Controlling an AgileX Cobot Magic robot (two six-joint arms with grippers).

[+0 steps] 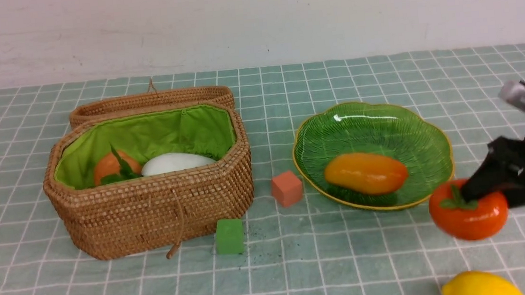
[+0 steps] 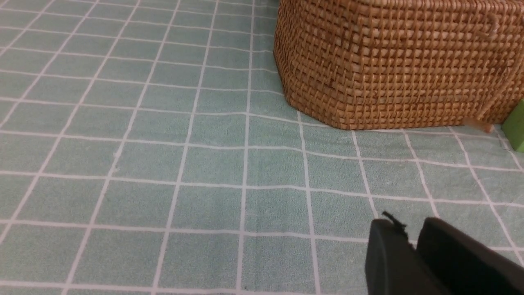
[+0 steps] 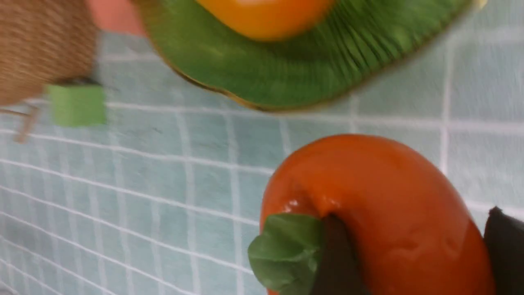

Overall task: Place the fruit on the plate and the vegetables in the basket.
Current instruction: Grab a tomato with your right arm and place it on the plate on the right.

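Tan octagonal wicker basket [image 1: 154,209] at 9 o'clock, lid back, holding white radish [image 1: 176,163] and brownish-orange potato [image 1: 109,165]. Green ribbed glass plate [image 1: 412,125] at 3 o'clock carries orange-yellow mango [image 1: 365,173]. Right gripper [image 1: 478,191] jaws pinching round orange-red persimmon [image 1: 468,217]. Yellow lemon [image 1: 480,286] at 5 o'clock on counter [image 1: 330,265]. Left gripper [image 2: 412,241] jaws slightly open.

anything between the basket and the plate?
Yes: a salmon-orange cube sits on the cloth between the basket and the plate, nearer the plate, touching neither. The front view shows it clearly. A green cube sits just forward of the gap.
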